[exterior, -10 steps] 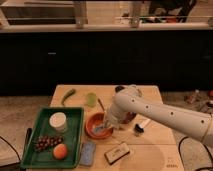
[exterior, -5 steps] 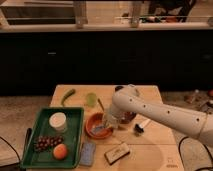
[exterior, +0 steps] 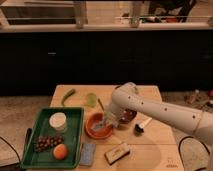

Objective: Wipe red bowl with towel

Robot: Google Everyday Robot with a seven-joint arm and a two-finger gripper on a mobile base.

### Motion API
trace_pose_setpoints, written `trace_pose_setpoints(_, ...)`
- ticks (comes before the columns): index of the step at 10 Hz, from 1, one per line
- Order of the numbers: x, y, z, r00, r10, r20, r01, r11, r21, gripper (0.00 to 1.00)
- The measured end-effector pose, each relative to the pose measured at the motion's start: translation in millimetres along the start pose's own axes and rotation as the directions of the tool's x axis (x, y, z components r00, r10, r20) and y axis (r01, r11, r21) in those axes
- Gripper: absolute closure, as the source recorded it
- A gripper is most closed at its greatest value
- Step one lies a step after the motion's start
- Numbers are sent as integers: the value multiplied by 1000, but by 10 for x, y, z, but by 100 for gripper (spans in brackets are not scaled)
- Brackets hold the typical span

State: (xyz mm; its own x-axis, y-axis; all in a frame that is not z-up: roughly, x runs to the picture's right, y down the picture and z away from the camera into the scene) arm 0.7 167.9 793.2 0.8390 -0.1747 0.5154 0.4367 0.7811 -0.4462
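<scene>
A red bowl (exterior: 93, 129) sits on the wooden table (exterior: 150, 150) just right of the green tray. My white arm comes in from the right and bends down over it. My gripper (exterior: 106, 122) reaches into the bowl's right side and presses a grey towel (exterior: 100, 127) against the inside. The towel lies bunched in the bowl under the gripper.
A green tray (exterior: 35, 148) at the left holds a white lidded cup (exterior: 58, 121), grapes (exterior: 45, 143) and an orange (exterior: 60, 151). A green pepper (exterior: 68, 96), a pale green cup (exterior: 90, 99), a dark bowl (exterior: 127, 116), a black scoop (exterior: 141, 126), a blue sponge (exterior: 88, 153) and a snack bar (exterior: 117, 153) lie around.
The arm's elbow has shifted slightly; the gripper stays in the bowl on the towel. Nothing else has moved.
</scene>
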Motion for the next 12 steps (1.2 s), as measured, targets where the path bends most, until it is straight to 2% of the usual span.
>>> trace_pose_setpoints(2, -92, -164, 31, 1000, -25, -4, 25, 1000, -6, 100)
trace_pose_setpoints(4, -293, -396, 103, 998, -67, 0, 67, 998, -13, 100)
trace_pose_setpoints(8, -538, -616, 227, 990, -138, 10, 138, 990, -37, 100)
trace_pose_setpoints(10, -730, -612, 310, 980, -196, 33, 198, 978, -63, 100)
trace_pose_setpoints(12, -763, -412, 335, 974, -222, 52, 226, 970, -89, 100)
